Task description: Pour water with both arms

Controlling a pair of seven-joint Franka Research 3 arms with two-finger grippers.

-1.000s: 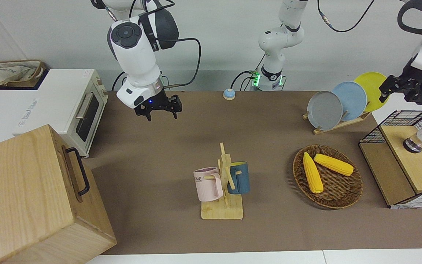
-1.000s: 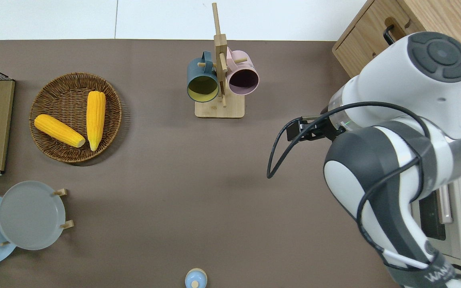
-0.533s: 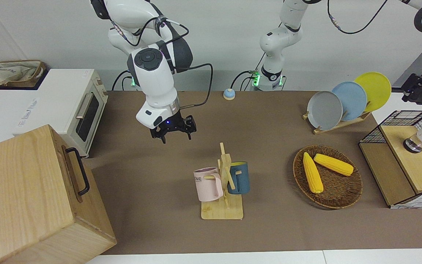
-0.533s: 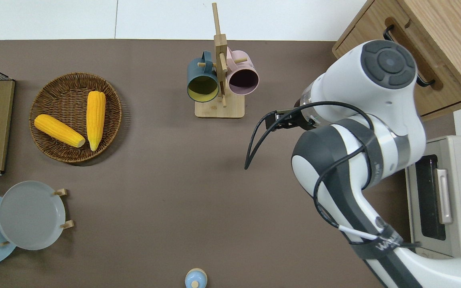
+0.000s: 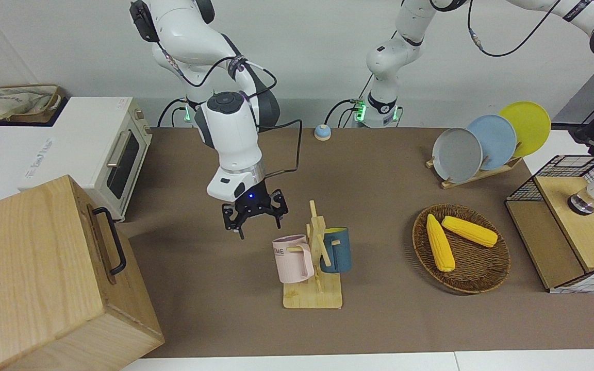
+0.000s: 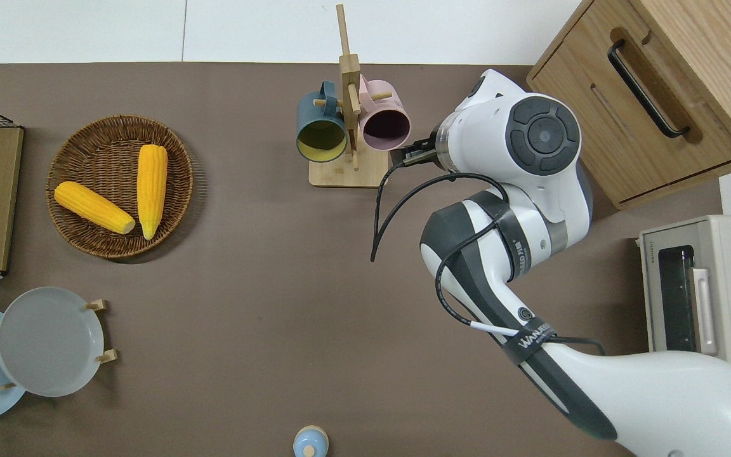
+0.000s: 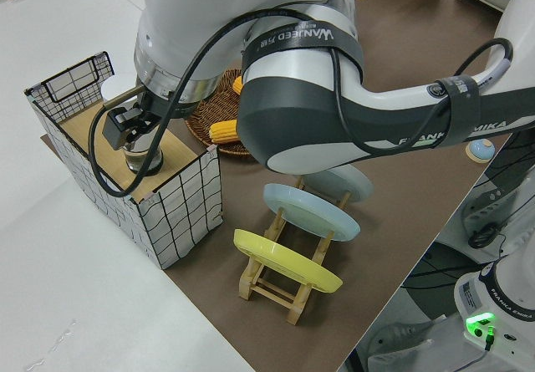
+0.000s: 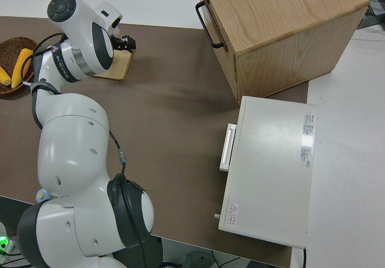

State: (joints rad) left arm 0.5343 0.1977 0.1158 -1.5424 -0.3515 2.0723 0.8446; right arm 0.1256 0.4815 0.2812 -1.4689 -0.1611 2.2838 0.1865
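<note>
Across the table, under everything, lies a flat brown mat (image 5: 379, 170), and a wooden mug rack (image 5: 311, 296) stands on it as the landmark. Toward the right arm's end from the rack sits a big plain oak-grain box (image 5: 34, 268) with a black bar handle. Nearer to the robots than that is a cream toaster oven (image 5: 91, 149) whose printed label is too small to read. The glossy white right arm (image 5: 230, 139) wears a black band lettered WANJEED. Its right gripper (image 5: 253, 219) hangs over the mat just beside the rack, fingers spread wide and holding nothing. The left arm (image 7: 318, 79), marked FRANKA EMIKA, reaches well away from the rack. It brings the left gripper (image 7: 125, 125) over a wire-grid crate (image 7: 180, 213) with a wooden shelf; it grips nothing. Toward the left arm's end from the rack lies a round woven basket (image 5: 475, 275) with two yellow corn cobs (image 5: 440, 242). Nearer to the robots, grey (image 5: 457, 154), blue (image 5: 495, 139) and yellow (image 5: 526, 121) plates lean in a wooden stand. On the rack's pegs hang a ribbed pink mug (image 5: 292, 260) showing the letters ME and a dark blue mug (image 5: 339, 250) with a yellow inside
</note>
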